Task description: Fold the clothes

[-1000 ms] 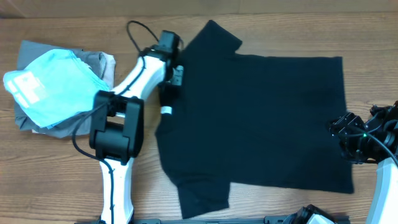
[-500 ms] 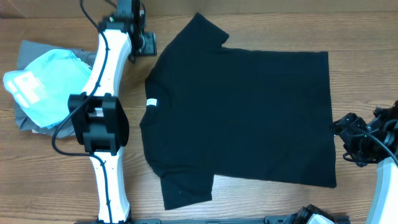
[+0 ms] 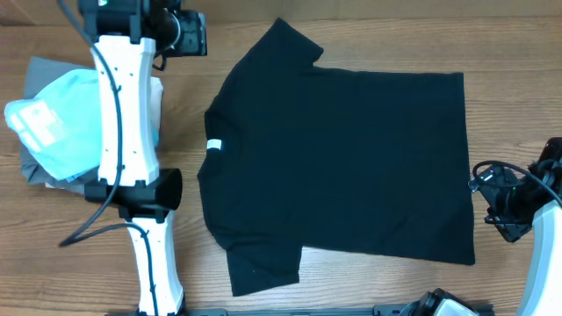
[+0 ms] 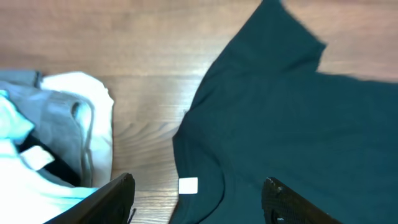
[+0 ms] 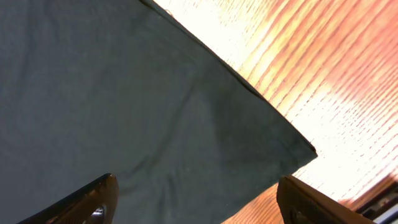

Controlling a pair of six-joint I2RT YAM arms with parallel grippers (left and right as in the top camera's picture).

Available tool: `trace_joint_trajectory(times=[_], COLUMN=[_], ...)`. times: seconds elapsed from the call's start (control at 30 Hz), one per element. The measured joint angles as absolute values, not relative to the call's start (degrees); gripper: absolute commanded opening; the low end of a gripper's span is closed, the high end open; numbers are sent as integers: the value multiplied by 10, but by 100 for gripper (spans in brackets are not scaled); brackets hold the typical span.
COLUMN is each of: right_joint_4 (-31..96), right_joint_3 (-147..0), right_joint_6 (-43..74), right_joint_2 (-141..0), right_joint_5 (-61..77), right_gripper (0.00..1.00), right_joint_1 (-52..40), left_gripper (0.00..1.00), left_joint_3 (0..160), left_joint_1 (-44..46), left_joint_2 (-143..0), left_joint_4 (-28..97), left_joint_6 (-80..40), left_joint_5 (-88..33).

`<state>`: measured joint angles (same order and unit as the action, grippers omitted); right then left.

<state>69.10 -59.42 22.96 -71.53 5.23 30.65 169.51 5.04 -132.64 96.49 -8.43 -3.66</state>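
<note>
Black T-shirt (image 3: 351, 158) spread flat at the centre of the wooden table (image 3: 518, 53). Its long axis runs from 9 to 3 o'clock, with the neck and white tag (image 3: 215, 146) toward 9, the hem toward 3, and the sleeves toward 11 and 7. Left gripper (image 4: 199, 182), at 11 o'clock off the shirt: jaws partly open, holding nothing. Right gripper (image 5: 198, 182), at 3 o'clock beside the hem: jaws wide apart, empty. At 9 o'clock, a light blue garment (image 3: 66, 118) rests on grey folded garments (image 3: 44, 75)
</note>
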Motion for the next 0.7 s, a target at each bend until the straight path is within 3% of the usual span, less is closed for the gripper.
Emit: trace_joint_trajectory(times=[0.2, 0.47, 0.53, 0.6, 0.7], right_joint_4=[715, 726, 727, 723, 700], right_joint_3=[-594, -592, -592, -588, -573], right_joint_6=[233, 208, 195, 187, 182], right_joint_2=[-716, -716, -716, -716, -716], right_joint_5=[51, 81, 93, 103, 112], right_gripper=[91, 93, 82, 63, 56], right_joint_1=[307, 307, 307, 307, 306], left_gripper=[72, 73, 71, 64, 55], left_joint_3=[1641, 1337, 1238, 1138, 1030], left_joint_1=[73, 91, 91, 91, 91], left_joint_2=[-1231, -966, -911, -876, -869], left_joint_4=[966, 967, 967, 968, 943], left_joint_6=[-84, -115, -135, -154, -177], left_joint_5=[-24, -9, -20, -27, -33])
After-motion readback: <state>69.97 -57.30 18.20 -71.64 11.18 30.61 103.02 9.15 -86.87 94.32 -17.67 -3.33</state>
